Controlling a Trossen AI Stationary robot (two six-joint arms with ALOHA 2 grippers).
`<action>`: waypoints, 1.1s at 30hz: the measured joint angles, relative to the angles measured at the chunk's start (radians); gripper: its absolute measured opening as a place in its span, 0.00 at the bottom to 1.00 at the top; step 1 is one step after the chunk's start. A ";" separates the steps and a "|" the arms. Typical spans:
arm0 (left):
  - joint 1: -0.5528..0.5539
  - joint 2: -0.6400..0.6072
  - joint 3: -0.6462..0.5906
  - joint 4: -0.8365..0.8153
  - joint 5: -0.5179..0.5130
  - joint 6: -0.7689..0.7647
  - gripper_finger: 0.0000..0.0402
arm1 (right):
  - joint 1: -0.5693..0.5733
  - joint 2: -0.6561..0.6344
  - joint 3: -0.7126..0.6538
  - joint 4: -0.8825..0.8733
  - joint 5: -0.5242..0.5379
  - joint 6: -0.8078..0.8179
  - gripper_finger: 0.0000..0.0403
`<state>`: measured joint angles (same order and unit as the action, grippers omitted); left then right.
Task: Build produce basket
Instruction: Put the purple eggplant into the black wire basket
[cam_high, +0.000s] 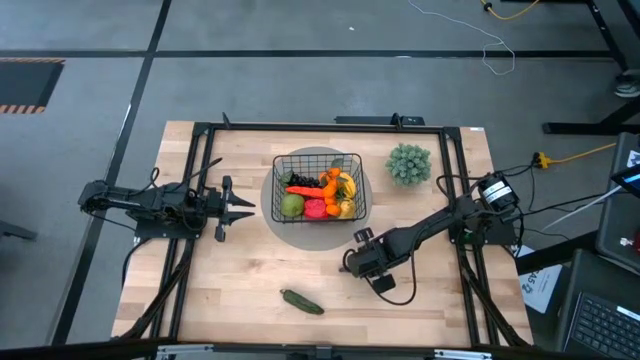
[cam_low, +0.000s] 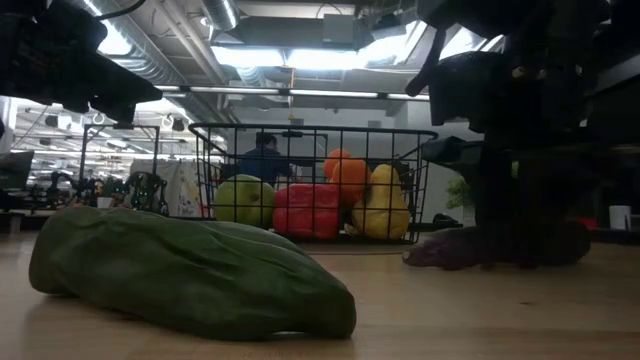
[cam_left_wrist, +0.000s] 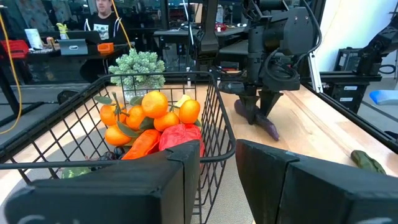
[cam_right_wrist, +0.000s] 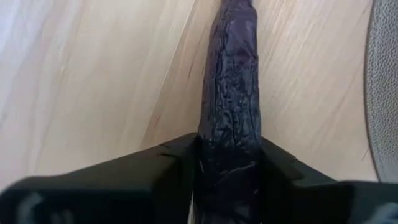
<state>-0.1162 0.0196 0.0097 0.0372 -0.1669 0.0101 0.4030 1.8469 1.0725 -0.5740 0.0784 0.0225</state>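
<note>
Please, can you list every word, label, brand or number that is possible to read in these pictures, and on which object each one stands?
None can be read.
No print shows on the basket, the produce or either end effector.
Papers at the table's right edge carry marks too small to read.
Screens and signs in the room behind are too blurred.

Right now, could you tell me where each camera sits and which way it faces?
High: overhead, straight down on the table, both arms, the basket.
Low: table height, looking across the cucumber to the basket; the arms enter from above.
Left wrist: behind the left gripper, facing the basket and the right gripper.
Right wrist: looks down its jaws, closed on the eggplant.
Shared: low and left wrist both show the eggplant beside the basket.
</note>
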 joint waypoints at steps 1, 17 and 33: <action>0.000 0.000 0.000 0.000 0.000 0.000 0.23 | 0.000 0.000 0.000 0.000 0.001 0.000 0.26; 0.000 0.000 0.000 0.000 0.000 0.000 0.23 | 0.000 0.005 0.157 -0.203 0.152 -0.050 0.21; 0.000 0.000 0.000 0.000 0.000 0.000 0.23 | 0.004 0.003 0.539 -0.578 0.491 -0.374 0.20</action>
<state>-0.1162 0.0196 0.0097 0.0372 -0.1669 0.0101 0.4067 1.8496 1.6119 -1.1524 0.5697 -0.3515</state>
